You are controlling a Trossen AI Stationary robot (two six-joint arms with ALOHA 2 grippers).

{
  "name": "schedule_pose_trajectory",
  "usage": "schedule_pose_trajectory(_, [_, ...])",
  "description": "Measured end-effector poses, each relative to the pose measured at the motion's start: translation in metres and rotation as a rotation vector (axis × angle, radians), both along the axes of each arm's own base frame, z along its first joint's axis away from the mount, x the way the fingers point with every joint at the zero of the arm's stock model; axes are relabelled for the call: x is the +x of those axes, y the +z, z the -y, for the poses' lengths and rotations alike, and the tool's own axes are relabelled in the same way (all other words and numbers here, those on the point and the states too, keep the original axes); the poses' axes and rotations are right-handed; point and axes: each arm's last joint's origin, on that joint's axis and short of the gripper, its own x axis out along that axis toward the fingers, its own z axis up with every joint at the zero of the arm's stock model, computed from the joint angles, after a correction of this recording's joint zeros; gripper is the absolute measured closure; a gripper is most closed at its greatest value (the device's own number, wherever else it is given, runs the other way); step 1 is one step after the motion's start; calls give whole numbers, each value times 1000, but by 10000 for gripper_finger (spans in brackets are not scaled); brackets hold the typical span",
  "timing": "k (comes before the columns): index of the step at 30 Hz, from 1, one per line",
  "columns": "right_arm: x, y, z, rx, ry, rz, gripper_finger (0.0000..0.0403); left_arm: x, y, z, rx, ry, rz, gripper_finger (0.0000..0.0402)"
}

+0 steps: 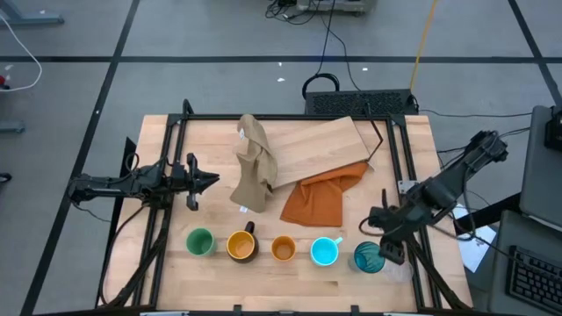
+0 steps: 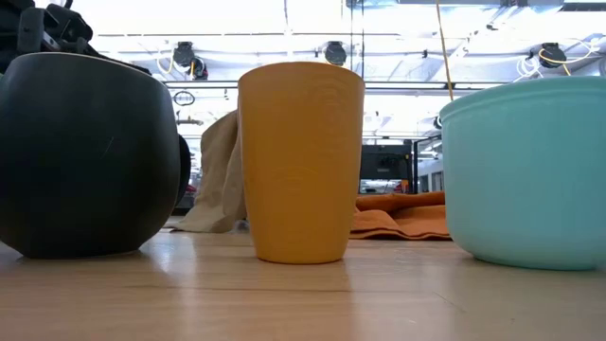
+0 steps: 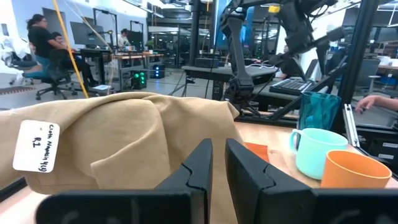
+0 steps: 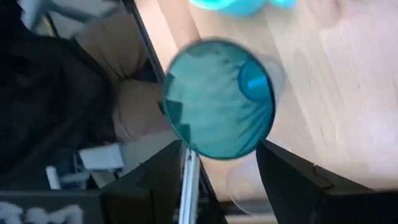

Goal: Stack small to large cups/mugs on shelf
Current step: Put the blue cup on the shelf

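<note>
Now I have the teal tumbler, last in the cup row along the desk's front edge, framed between my right claw's parted fingers, not gripped yet. Left claw, nearly together, waits by the tan cloth.

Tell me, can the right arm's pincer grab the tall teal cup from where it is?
Probably yes. The right pincer already hangs right over the tall teal cup, its fingers open on either side of the rim. Nothing sits between them, and the cyan mug next to it stands clear.
</note>
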Motion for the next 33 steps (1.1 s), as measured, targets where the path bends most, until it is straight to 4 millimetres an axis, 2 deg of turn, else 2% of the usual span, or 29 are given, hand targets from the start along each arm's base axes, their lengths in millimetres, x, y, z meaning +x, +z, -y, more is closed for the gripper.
schedule_pose_trajectory(5, [0,-1,0,-99,22,-93,227,0,0,0,-9,-1,1,355])
schedule_pose_trajectory(9, [6,1,-3,-121,18,-50,232,0,0,0,-14,-1,2,355])
schedule_pose_trajectory(19, [16,-7,-2,-187,21,-68,232,0,0,0,-5,0,1,355])
schedule_pose_trajectory(33, [18,-12,-1,-272,58,-58,232,0,0,0,-5,0,0,355])
